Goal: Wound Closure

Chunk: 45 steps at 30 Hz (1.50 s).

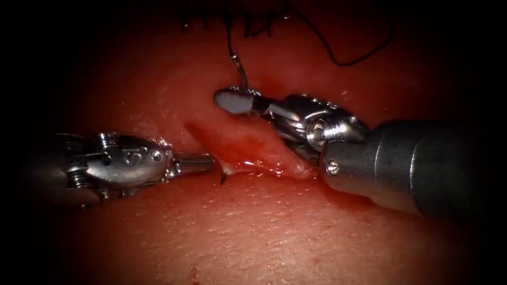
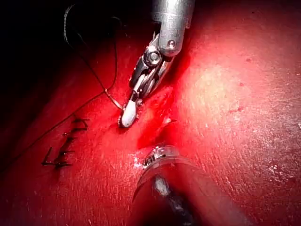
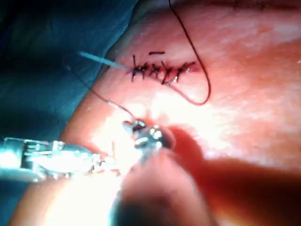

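The tissue (image 1: 253,227) has an open cut (image 1: 237,140) wet with red fluid. My right tool (image 1: 232,101) comes in from the right, its jaws shut on the curved needle (image 1: 242,74) near its tail end, at the cut's far edge. The needle's body goes down into the tissue there. A small dark point (image 1: 223,178) pokes out at the cut's near lip. Black thread (image 1: 338,60) trails from the needle's tail and loops away to the right. My left tool (image 1: 206,162) lies left of the cut, shut and holding nothing, its tips just short of that dark point.
A row of finished black stitches (image 1: 227,21) closes a separate cut beyond the open one, also seen as stitches (image 2: 66,150) and stitches (image 3: 162,70). The thread loop (image 3: 202,89) lies on the tissue beside them. A blue-green drape (image 3: 47,56) borders the tissue.
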### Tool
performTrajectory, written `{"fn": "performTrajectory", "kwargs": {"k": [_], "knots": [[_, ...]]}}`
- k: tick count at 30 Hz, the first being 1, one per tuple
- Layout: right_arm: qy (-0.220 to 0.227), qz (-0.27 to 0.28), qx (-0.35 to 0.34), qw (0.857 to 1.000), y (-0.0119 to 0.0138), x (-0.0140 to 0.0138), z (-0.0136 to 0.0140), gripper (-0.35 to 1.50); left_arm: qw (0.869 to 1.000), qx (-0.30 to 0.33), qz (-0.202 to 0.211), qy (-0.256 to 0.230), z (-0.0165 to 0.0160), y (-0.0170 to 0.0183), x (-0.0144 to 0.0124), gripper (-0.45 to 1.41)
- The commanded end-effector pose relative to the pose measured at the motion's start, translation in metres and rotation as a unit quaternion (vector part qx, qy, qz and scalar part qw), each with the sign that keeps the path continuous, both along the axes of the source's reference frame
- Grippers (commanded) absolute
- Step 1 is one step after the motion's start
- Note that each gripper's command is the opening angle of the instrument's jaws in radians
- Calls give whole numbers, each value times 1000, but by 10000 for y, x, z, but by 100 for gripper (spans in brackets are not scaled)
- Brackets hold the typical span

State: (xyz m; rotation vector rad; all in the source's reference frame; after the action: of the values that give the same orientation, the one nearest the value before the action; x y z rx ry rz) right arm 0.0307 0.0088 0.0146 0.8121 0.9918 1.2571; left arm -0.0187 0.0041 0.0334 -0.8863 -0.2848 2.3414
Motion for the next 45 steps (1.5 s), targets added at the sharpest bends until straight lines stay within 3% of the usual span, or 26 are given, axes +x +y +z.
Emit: {"fn": "performTrajectory", "kwargs": {"k": [1, 2, 4, 6, 13, 25, 29, 45], "knots": [[9, 13, -5, 1000, 10, 3, 4, -1, 1000, 0, 0, 0, 5, -1, -6, -33], [6, 26, -12, 1000, 17, 2, 5, 44, 1000, 0, 0, 0, 5, -1, -6, -32], [-10, 25, -62, 998, 29, 0, 5, 106, 1000, 0, 0, 0, 5, -2, -6, -32], [-27, 18, -106, 994, 43, -2, 6, 128, 1000, 0, 0, 0, 5, -2, -6, -32], [-89, -26, -262, 961, 79, -11, -3, 131, 1000, 0, 0, 0, 5, -2, -5, -32], [-139, -51, -338, 929, 128, -20, -22, 130, 1000, 0, 1, 0, 4, -4, -4, -32], [-151, -59, -355, 920, 132, -19, -21, 128, 1000, 0, 1, 0, 4, -4, -4, -32], [-138, -95, -356, 919, 114, -9, -10, 121, 1000, 0, 1, 1, 5, -4, -5, -33]]}}
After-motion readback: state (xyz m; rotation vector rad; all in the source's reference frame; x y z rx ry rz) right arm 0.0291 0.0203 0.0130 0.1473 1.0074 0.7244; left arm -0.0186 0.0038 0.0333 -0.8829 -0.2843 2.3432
